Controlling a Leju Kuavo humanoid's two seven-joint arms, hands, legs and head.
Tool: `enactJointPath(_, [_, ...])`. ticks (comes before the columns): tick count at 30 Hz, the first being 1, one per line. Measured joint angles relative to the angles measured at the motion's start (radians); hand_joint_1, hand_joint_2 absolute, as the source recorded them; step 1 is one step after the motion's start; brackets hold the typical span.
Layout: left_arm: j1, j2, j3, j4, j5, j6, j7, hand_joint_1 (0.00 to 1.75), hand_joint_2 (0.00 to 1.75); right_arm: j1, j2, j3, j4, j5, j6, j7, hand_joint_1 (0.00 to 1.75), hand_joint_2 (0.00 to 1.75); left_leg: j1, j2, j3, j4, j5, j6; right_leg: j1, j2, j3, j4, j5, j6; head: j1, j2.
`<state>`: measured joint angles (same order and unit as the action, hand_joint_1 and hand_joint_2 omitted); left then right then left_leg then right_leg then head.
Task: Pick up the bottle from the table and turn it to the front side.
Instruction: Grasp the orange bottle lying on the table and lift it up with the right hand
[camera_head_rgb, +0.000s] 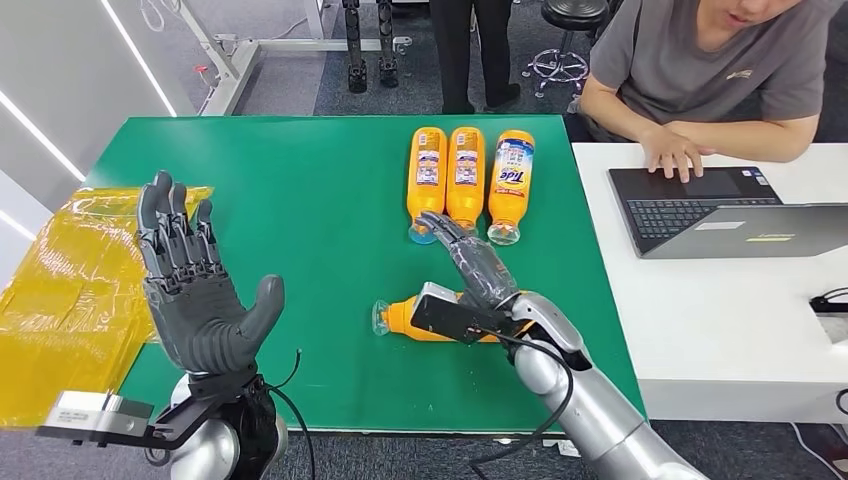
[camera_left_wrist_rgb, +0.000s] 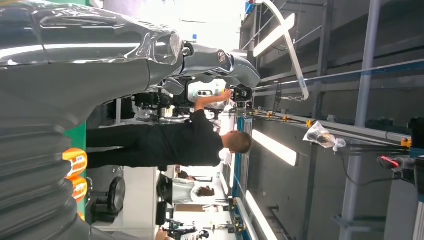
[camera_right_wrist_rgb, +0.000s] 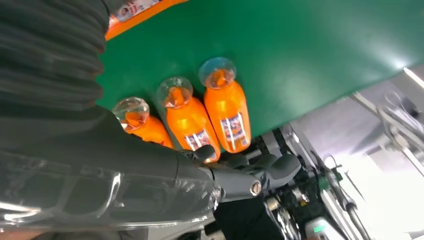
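Bottle: orange, clear cap, lying on its side on the green table near the front edge, cap toward the robot's left. Its body is largely hidden under the right hand.

Right hand: over the bottle, wrist above the bottle's body, fingers stretched flat and pointing toward the far row of bottles. It does not grip the bottle; whether it touches it cannot be told. In the right wrist view the fingers lie extended, with nothing seen between them.

Left hand: raised above the table's front left part, four fingers close together and upright, holding nothing.

Row of three bottles: orange, lying side by side at the far right of the table, caps toward the robot, well apart from the single bottle. The rightmost shows a blue-lettered front label.

Yellow sheet: crinkled plastic, at the table's left edge.

White desk: just beside the table on the right, bearing a dark laptop.

Person: grey shirt, seated behind the desk, one hand on the laptop.
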<state>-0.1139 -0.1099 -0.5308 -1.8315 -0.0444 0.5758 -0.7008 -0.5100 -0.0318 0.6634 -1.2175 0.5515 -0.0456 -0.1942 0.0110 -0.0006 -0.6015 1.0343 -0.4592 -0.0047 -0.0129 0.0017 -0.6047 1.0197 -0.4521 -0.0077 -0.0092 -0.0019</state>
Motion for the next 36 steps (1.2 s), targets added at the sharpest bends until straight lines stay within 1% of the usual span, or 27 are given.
enactJointPath(2, [0.000,0.000,0.004,0.000,0.005,-0.015,0.000,0.00,1.75,-0.034,-0.005,0.008,0.035,0.001,0.051,-0.013,0.00,1.75,0.000,0.000,0.000,0.000,0.000,0.000,0.000,0.000,0.000,0.000,0.000,0.000,0.000,0.000])
enactJointPath(7, [0.000,-0.006,0.017,0.000,0.014,-0.082,0.000,0.00,1.75,-0.138,-0.012,0.053,0.145,-0.030,0.214,-0.056,0.00,1.75,0.000,0.000,0.000,0.000,0.000,0.000,0.000,0.000,0.000,0.000,0.000,0.000,0.000,0.000])
enactJointPath(12, [-0.001,-0.012,0.022,0.001,0.020,-0.109,0.000,0.00,1.75,-0.220,-0.015,0.102,0.233,-0.048,0.320,-0.069,0.00,1.75,0.000,0.000,0.000,0.000,0.000,0.000,0.000,0.000,0.000,0.000,0.000,0.000,0.000,0.000])
enactJointPath(15, [0.000,-0.017,0.025,0.002,0.024,-0.127,0.000,0.00,1.75,-0.255,-0.017,0.132,0.279,-0.061,0.378,-0.063,0.00,1.75,0.000,0.000,0.000,0.000,0.000,0.000,0.000,0.000,0.000,0.000,0.000,0.000,0.000,0.000])
enactJointPath(19, [0.000,-0.024,0.035,0.004,0.026,-0.147,0.000,0.00,1.75,-0.292,-0.020,0.178,0.332,-0.062,0.420,-0.040,0.00,1.75,0.000,0.000,0.000,0.000,0.000,0.000,0.000,0.000,0.000,0.000,0.000,0.000,0.000,0.000])
enactJointPath(25, [0.001,-0.031,0.040,0.008,0.027,-0.152,0.000,0.00,1.75,-0.337,-0.034,0.248,0.385,-0.063,0.483,-0.013,0.00,1.75,0.000,0.000,0.000,0.001,0.000,0.000,0.000,0.000,0.000,0.000,0.000,0.000,0.000,0.000])
enactJointPath(29, [0.004,-0.035,0.042,0.012,0.029,-0.159,0.000,0.00,1.75,-0.353,-0.053,0.288,0.407,-0.068,0.508,0.000,0.00,1.75,0.000,-0.001,0.000,0.001,0.000,0.000,0.000,0.000,0.000,0.000,0.000,0.000,0.000,0.000])
enactJointPath(36, [0.003,-0.041,0.047,0.022,0.029,-0.179,0.000,0.00,1.75,-0.366,-0.099,0.360,0.422,-0.055,0.524,0.008,0.00,1.75,0.000,-0.001,0.000,0.001,0.000,0.000,0.000,0.000,0.000,0.000,0.000,0.000,0.000,0.000])
